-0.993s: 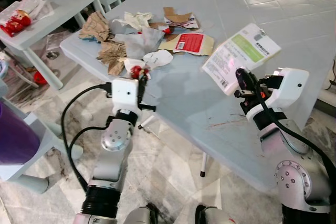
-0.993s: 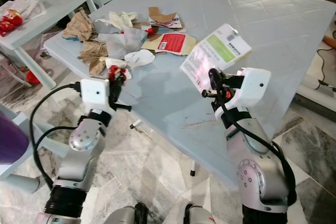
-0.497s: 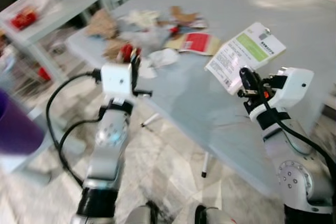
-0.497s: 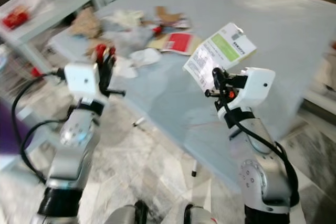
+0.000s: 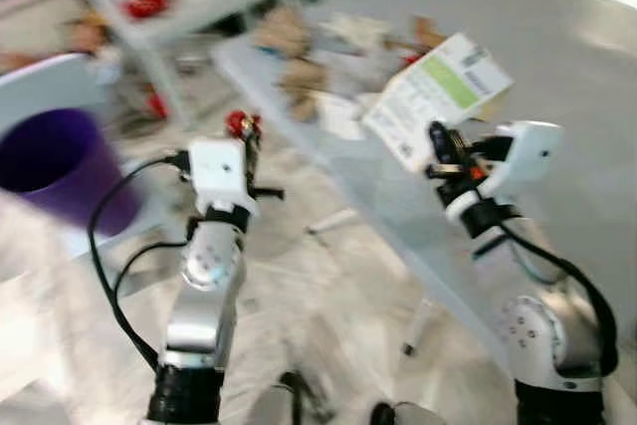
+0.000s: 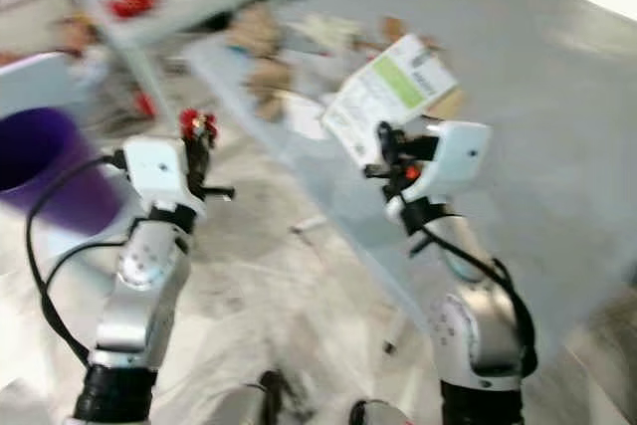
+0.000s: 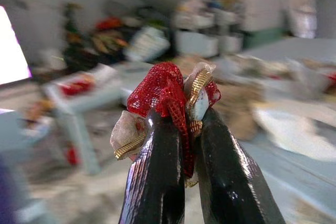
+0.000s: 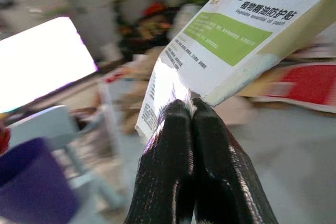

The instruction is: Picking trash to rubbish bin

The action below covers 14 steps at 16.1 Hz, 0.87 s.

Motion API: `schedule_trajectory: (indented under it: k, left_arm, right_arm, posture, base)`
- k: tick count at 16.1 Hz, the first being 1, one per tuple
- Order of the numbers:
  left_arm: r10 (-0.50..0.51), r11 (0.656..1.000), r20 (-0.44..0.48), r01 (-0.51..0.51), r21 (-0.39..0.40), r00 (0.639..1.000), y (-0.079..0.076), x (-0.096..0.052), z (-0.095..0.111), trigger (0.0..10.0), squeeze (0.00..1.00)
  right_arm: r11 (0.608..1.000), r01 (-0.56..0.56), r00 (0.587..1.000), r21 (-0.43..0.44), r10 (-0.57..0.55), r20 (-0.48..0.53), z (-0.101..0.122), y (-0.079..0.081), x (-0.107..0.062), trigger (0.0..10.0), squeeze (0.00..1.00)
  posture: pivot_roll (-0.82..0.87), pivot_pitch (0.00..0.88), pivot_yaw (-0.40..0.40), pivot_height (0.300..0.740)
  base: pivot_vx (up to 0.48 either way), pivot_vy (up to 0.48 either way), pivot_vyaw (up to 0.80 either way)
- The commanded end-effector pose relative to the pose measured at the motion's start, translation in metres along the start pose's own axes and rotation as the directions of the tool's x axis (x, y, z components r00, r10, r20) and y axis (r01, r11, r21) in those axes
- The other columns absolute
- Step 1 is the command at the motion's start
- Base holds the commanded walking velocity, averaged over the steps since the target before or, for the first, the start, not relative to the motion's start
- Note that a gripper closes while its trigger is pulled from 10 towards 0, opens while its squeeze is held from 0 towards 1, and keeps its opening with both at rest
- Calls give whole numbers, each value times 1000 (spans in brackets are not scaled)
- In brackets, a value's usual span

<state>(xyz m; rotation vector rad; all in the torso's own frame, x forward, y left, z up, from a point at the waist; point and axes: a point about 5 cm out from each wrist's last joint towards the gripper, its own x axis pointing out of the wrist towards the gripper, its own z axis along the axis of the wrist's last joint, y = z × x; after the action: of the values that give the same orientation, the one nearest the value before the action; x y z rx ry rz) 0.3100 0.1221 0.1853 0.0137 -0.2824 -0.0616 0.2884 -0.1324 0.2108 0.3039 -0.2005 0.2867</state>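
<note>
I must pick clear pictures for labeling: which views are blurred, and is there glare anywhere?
Both eye views are motion-blurred, the purple bin and table smeared. Wrist views: the red wrapper and white carton are sharp, backgrounds soft. A bright window overexposes the right wrist view.

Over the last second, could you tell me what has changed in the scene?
The camera has swung left, bringing the purple bin into view. Both grips stayed as they were: left gripper on the red wrapper, right gripper on the white-and-green box.
</note>
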Motion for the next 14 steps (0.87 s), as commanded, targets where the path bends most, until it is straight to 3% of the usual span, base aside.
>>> schedule_trajectory:
  k: [1, 5, 14]
  left_arm:
    - [-13, 1000, -4, 13, -1, 1000, -1, 3, 1, 0, 0]
    - [-1, 999, -4, 1, -35, 1000, 1, 9, 3, 0, 0]
    - [15, 996, -16, -16, -86, 1000, 1, 8, 1, 0, 0]
  right_arm:
    - [1000, -3, 1000, -3, 3, 11, 1, 2, 1, 0, 0]
    - [1000, -9, 1000, -8, 9, 9, -1, 4, 1, 0, 0]
    - [999, -25, 1000, -25, 25, 3, -3, 5, 1, 0, 0]
  posture:
    - [-40, 164, 57, 740]
    - [-47, 164, 60, 740]
    - [-47, 158, 52, 740]
  base:
    - [0, 0, 800]
    - [0, 0, 800]
    - [0, 0, 799]
